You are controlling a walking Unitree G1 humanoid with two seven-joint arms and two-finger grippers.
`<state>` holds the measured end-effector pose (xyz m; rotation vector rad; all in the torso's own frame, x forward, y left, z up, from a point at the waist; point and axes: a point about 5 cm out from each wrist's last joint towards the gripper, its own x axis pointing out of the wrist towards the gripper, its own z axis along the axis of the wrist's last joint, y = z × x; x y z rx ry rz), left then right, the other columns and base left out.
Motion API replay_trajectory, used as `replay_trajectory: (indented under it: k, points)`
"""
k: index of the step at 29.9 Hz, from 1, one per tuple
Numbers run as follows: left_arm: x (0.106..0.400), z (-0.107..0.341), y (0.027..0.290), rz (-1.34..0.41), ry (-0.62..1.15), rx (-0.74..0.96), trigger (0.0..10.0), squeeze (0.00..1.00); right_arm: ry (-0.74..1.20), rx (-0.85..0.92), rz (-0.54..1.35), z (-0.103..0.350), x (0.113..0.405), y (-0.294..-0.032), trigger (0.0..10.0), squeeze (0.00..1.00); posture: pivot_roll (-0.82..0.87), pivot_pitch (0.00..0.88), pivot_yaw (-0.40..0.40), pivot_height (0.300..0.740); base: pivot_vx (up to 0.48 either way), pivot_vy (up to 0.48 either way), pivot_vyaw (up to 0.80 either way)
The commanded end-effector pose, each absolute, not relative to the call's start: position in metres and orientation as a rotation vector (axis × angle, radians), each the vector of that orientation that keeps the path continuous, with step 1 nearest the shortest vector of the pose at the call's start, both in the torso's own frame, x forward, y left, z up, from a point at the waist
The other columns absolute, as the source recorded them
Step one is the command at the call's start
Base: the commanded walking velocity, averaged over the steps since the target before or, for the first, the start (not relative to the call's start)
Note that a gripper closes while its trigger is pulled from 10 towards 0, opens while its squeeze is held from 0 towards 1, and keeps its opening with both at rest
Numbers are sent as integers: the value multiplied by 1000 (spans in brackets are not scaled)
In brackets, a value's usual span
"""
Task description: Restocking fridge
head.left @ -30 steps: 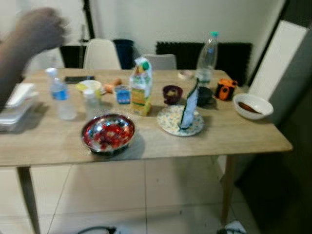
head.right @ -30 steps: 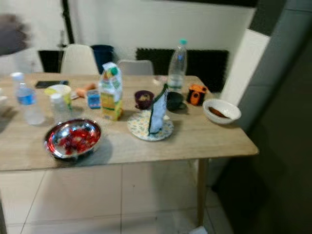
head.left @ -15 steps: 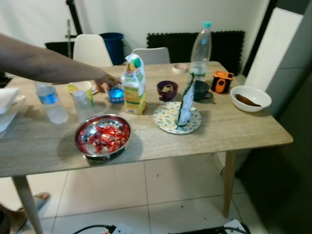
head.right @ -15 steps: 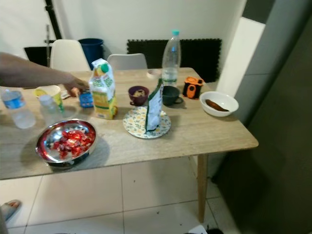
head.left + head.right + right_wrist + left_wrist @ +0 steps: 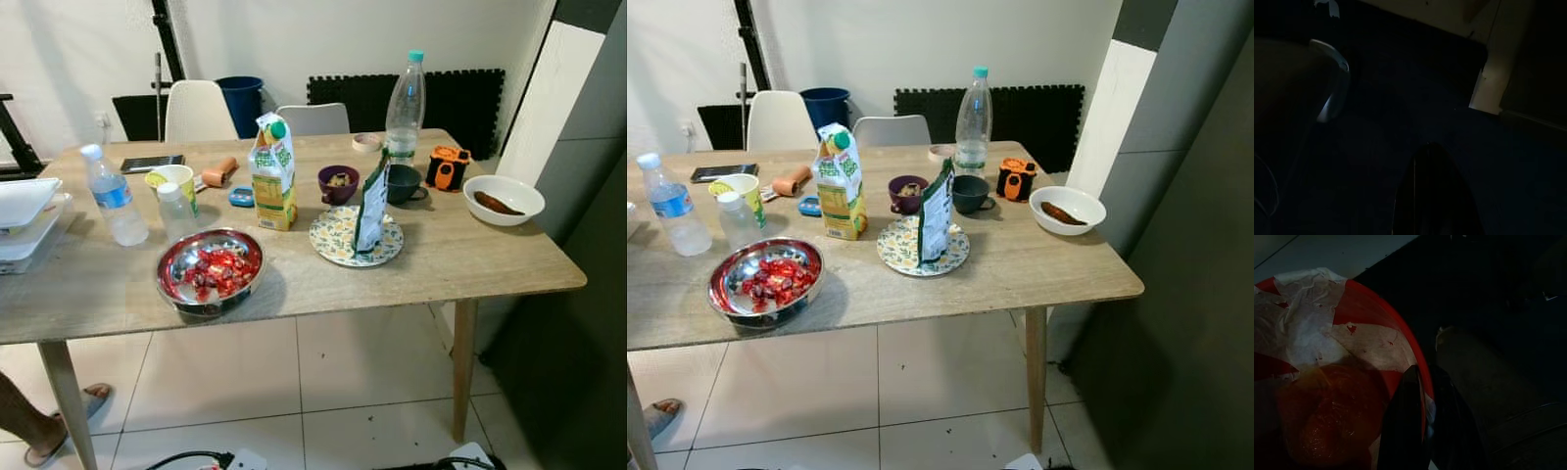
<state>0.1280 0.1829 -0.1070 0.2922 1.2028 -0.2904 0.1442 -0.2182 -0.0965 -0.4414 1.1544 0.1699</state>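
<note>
Pale tiled floor (image 5: 343, 382), white wall (image 5: 323, 39), two white chairs (image 5: 199, 111) behind wooden table (image 5: 470, 264).

Two white chairs (image 5: 201, 110) stand at the far side of the counter (image 5: 460, 264), with a blue bin (image 5: 242, 98) against the wall behind them and black foam mats (image 5: 460, 98) beside the bin. On the counter's far edge, a black phone (image 5: 150, 163) lies flat, and an orange-and-black tape measure (image 5: 448, 167) sits near the white bowl. A sandalled foot (image 5: 61, 431) rests on the tiled floor (image 5: 343, 392) under the counter's near corner.
</note>
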Motion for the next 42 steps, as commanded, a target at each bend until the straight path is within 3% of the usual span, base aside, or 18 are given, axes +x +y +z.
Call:
replay_trajectory:
  k: [1, 19, 34, 39, 40, 41, 42]
  points:
    - [131, -106, 184, -300, 1193, 317, 10000, 0, 1154, -453, 173, -97, 143, -219, 10000, 0, -69, 0, -14, 740, 0, 0, 0]
    - [133, -103, 200, -227, 1189, 320, 10000, 0, 1141, -462, 196, -98, 143, -211, 10000, 0, -56, 4, -9, 740, 0, 0, 0]
    - [136, -100, 214, -175, 1181, 313, 10000, 0, 1071, -482, 178, -86, 171, -218, 10000, 0, -43, 0, -13, 740, 0, 0, 0]
    - [139, -96, 227, -160, 1178, 335, 10000, 0, 1050, -472, 193, -85, 177, -205, 10000, 0, -68, 29, -18, 740, 0, 0, 0]
    - [139, -96, 228, -142, 1176, 326, 10000, 0, 1046, -470, 208, -86, 177, -201, 10000, 0, -63, 94, -22, 740, 0, 0, 0]
    - [139, -96, 228, -142, 1176, 326, 10000, 0, 1046, -470, 208, -86, 177, -201, 10000, 0, -63, 94, -22, 740, 0, 0, 0]
    - [140, -96, 226, -134, 1170, 314, 10000, 0, 1049, -481, 237, -88, 173, -198, 10000, 0, -51, 33, -35, 740, 0, 0, 0]
